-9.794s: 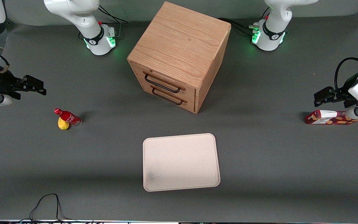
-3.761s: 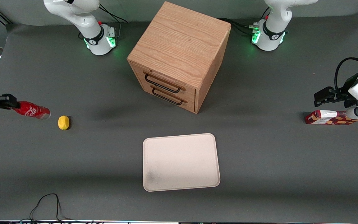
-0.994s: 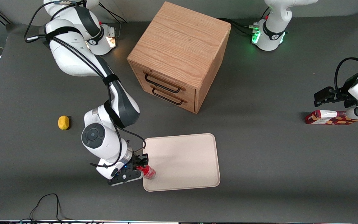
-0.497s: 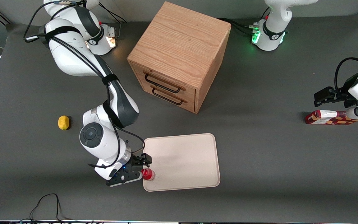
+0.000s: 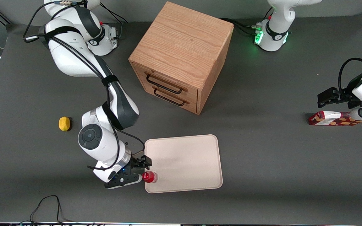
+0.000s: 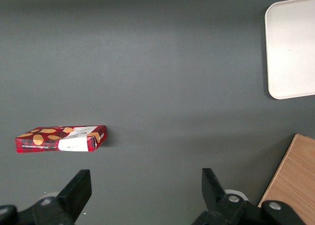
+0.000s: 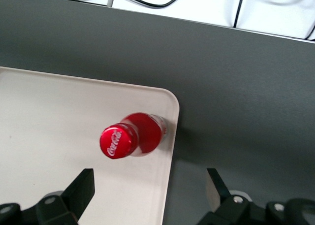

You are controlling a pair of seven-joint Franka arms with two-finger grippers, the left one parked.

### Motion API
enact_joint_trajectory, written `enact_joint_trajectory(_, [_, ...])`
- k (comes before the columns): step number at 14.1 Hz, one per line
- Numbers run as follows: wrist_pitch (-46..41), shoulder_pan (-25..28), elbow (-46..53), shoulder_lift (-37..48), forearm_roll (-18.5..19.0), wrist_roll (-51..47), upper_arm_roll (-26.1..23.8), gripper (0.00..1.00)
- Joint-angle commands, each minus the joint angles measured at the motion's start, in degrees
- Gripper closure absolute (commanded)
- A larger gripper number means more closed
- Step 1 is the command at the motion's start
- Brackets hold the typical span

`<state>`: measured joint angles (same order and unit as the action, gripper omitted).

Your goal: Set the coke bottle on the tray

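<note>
- Front view: the bottle [image 5: 150, 177] stood upright on the tray [image 5: 187, 163], in the corner nearest the camera at the working arm's end, its red cap facing up and its base close against the low rim. The claw [image 5: 139, 171] hung just beside it, off the tray's edge toward the working arm's end, one finger [image 5: 145, 162] reaching over the rim a little farther from the camera than the bottle. The fingers looked spread and off the bottle. A lemon [image 5: 64, 123] lay well apart toward the working arm's end, a wooden drawer chest [image 5: 181, 56] stood farther from the camera than the tray, and a red carton [image 5: 331, 118] lay toward the parked arm's end

- Right wrist view: the bottle [image 7: 133, 136] showed cap-on, so its long axis ran straight up, nearly along the camera's line of sight. Both fingertips [image 7: 81, 188] stood wide apart with empty air between them, and the bottle sat clear of that gap, touching neither. Its base was on the tray [image 7: 59, 136] just inside the rounded corner, hard by the rim

- Left wrist view: only a corner of the tray [image 6: 293, 52], a corner of the drawer chest and the carton [image 6: 61, 139] showed, the bottle was out of sight

- Judged from this, the placing looked done. With the bottle so near the rim, any retreat should go up and away from it, not sideways across the cap
</note>
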<state>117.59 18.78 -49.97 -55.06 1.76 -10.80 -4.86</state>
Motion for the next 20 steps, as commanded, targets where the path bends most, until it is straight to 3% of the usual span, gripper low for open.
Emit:
enact_joint_trajectory(1, [-5.7,-1.3,0.5,3.3,0.3,0.0,-0.2,0.00])
enact_joint_trajectory(4, [-16.0,-5.1,-1.2,8.0,-1.2,3.6,-0.5,0.00])
enact_joint_trajectory(6, [-21.1,-8.5,-7.7,15.3,-3.0,8.4,-0.4,0.00])
enact_joint_trajectory(11, [-19.2,-16.5,-37.1,40.6,-4.0,14.4,0.8,0.00])
enact_joint_trajectory(14, [-13.3,-16.3,-54.6,55.3,-4.2,15.6,6.9,0.00])
enact_joint_trajectory(17, [-14.5,-16.2,-56.8,58.8,-4.1,18.2,9.9,0.00])
enact_joint_trajectory(20, [-18.1,-16.1,-51.7,57.4,-3.9,17.0,9.8,0.00])
